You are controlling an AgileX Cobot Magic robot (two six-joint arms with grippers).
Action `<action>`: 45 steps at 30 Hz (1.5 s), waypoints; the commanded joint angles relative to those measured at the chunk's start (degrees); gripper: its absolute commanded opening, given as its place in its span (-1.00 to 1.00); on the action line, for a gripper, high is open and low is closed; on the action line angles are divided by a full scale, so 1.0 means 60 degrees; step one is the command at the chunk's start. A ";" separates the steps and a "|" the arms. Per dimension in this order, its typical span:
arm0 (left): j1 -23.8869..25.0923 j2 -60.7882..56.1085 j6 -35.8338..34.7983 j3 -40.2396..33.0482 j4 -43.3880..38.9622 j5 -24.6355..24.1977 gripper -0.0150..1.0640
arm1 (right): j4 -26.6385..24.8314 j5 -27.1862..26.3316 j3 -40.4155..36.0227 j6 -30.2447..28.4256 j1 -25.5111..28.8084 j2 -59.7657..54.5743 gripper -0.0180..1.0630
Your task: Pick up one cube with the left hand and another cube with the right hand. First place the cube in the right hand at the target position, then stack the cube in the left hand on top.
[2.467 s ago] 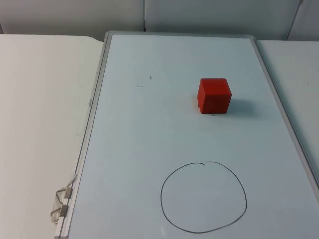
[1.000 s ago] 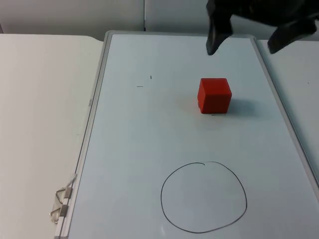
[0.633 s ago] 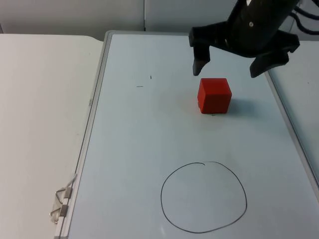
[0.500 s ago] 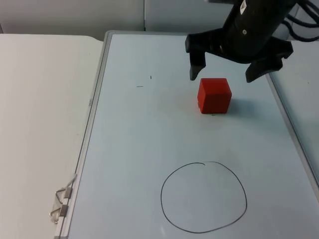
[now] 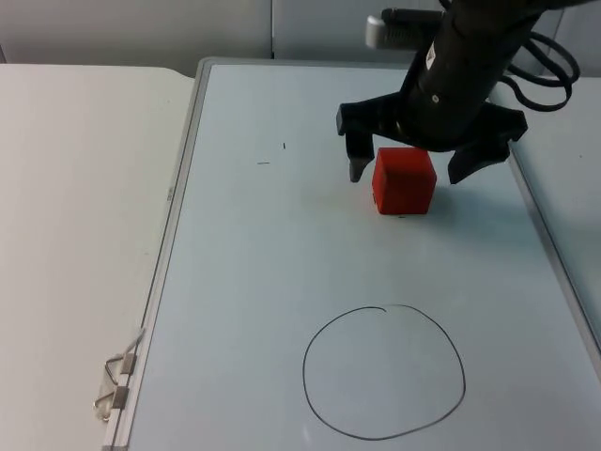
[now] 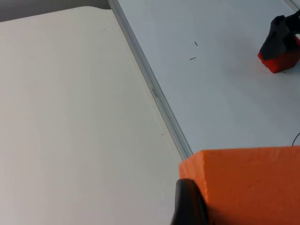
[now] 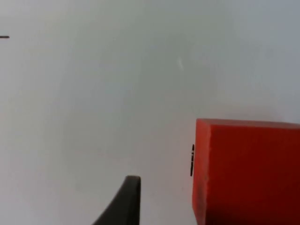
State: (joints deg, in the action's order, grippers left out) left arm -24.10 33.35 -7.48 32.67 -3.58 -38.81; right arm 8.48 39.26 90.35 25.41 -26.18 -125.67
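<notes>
Right gripper (image 5: 408,170), fingers apart, straddles the red foam cube (image 5: 405,180): next, close. Left gripper (image 6: 192,206) apparently clamps an orange foam cube (image 6: 248,183), waiting.

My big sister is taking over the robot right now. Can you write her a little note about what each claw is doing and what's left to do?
Right claw: open, down over the red cube, one finger on each side, not gripping yet.
Left claw: waits off to the side above the table, shut on the orange cube.
The red cube sits on the whiteboard, behind the drawn circle, which has nothing in it.
Done: orange cube picked up.
Left: close on the red cube, set it in the circle, then stack the orange cube on top.
</notes>
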 commanded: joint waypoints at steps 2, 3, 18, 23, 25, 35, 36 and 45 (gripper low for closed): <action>-0.0053 -0.0043 -0.0030 -0.0039 0.0001 0.0205 -0.54 | 0.0124 -0.0082 0.0092 0.0129 -0.0039 -0.0145 0.71; -0.0053 -0.0043 -0.0030 -0.0039 0.0001 0.0205 -0.54 | 0.0175 -0.0098 0.0092 0.0206 -0.0039 -0.0190 0.61; -0.0053 -0.0043 -0.0030 -0.0039 -0.0036 0.0262 -0.54 | 0.1560 0.0344 0.0101 0.0917 -0.0039 0.0178 -0.97; -0.0053 -0.0043 -0.0030 -0.0039 -0.0083 0.0262 -0.54 | 0.1087 0.0731 0.0101 -0.0586 -0.0039 0.1396 -0.97; -0.0053 -0.0043 -0.0030 -0.0039 -0.0106 0.0262 -0.54 | 0.0808 0.1024 0.0101 -0.1432 -0.0039 0.2312 -0.97; -0.0053 -0.0043 -0.0030 -0.0039 -0.0138 0.0244 -0.54 | -0.0042 0.3174 0.0082 -0.3942 -0.0039 0.5808 -0.97; -0.0053 -0.0043 -0.0030 -0.0039 -0.0135 0.0225 -0.54 | -0.0238 0.3349 0.0082 -0.4021 -0.0039 0.6197 -0.97; -0.0053 -0.0043 -0.0030 -0.0039 -0.0196 0.0207 -0.54 | -0.1244 0.3925 -0.0342 -0.4526 -0.0039 0.8706 -0.97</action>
State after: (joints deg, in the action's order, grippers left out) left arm -24.10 33.35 -7.48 32.67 -4.59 -38.49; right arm 3.00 62.61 89.76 -0.46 -26.23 -77.19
